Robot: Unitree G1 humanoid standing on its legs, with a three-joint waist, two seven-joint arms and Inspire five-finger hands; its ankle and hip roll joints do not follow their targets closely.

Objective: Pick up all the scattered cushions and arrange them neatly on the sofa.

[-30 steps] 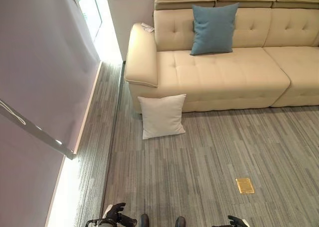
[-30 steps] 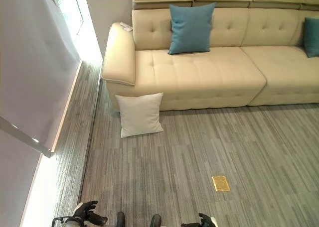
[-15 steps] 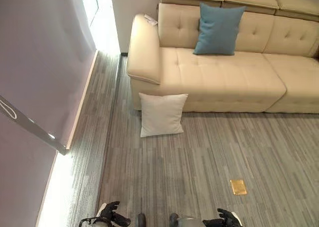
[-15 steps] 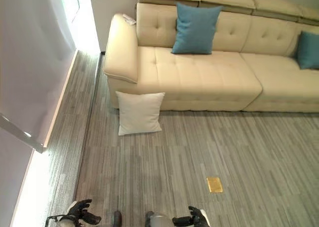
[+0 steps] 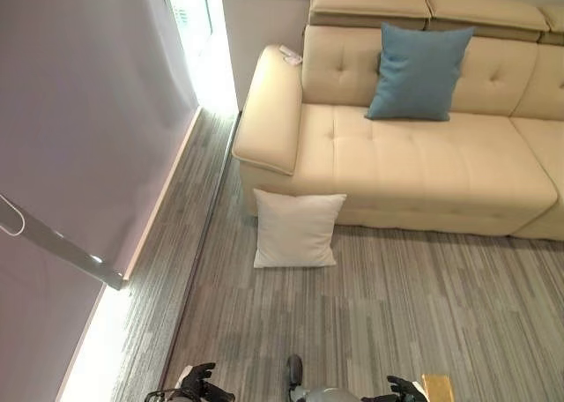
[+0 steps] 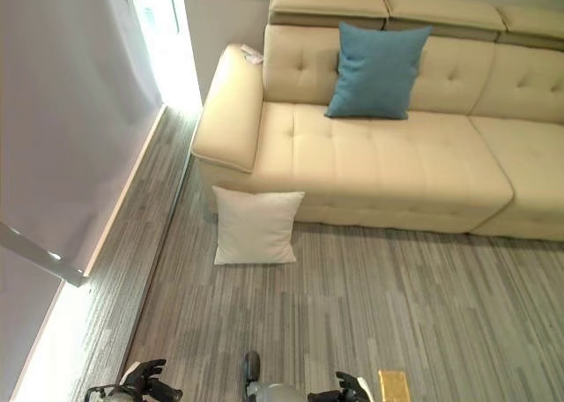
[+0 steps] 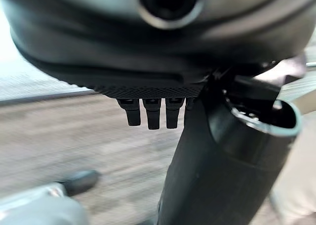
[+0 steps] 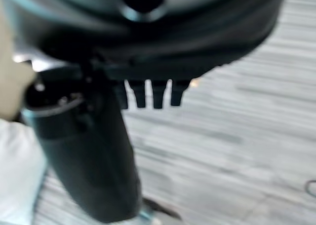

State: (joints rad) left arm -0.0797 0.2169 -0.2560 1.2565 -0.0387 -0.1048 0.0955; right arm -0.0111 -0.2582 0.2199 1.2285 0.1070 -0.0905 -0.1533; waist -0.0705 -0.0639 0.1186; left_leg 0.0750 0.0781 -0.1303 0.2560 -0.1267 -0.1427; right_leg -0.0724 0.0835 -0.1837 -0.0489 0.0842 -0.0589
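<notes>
Grey floor (image 5: 397,305), white cushion (image 5: 296,229) against sofa (image 5: 423,164)

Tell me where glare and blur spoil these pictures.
Left eye view: daylight from the window burns out the floor strip beside the sofa; white cushion and teal cushion stay crisp. Left wrist view: floor behind the left hand is smeared. Right wrist view: right hand and floor both soft.

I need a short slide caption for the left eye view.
White cushion leaning against the beige sofa front; blue cushion upright on the seat.
</notes>
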